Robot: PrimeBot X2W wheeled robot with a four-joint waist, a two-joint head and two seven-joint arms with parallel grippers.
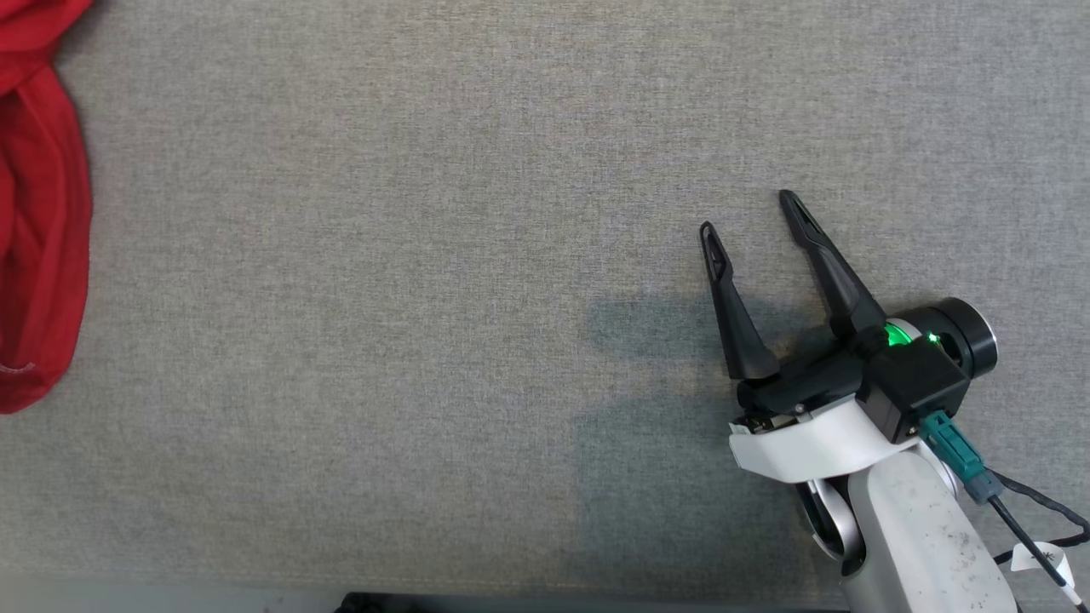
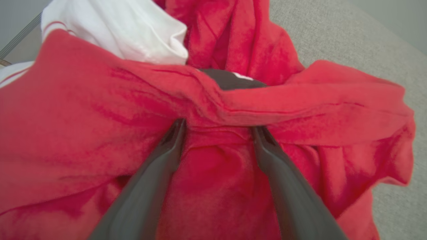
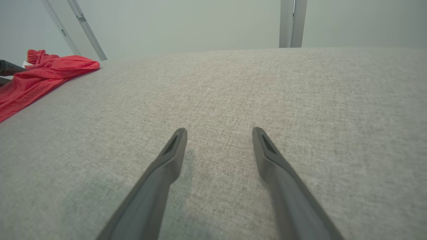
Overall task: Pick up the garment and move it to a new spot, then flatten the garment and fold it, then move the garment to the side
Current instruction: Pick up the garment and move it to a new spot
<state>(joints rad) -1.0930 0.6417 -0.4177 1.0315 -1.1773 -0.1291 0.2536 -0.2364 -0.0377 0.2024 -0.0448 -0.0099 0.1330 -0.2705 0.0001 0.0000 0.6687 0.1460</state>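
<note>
The red garment (image 1: 43, 213) lies crumpled at our far left on the grey surface (image 1: 426, 255); we judge it soft, light and limp. Its thick fold (image 2: 300, 110) seems the best hold: our left hand (image 2: 218, 126) stands spread there, pinching nothing. The right hand (image 1: 746, 213) is spread over bare surface. Whether the white cloth (image 2: 116, 30) belongs to it, we cannot tell.

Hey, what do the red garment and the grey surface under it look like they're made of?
Red garment: soft matte knit, likely cotton or fleece, judging by its thick rounded folds and stitched hem. Grey surface: matte woven upholstery-type cloth, with a fine heathered weave visible.
</note>
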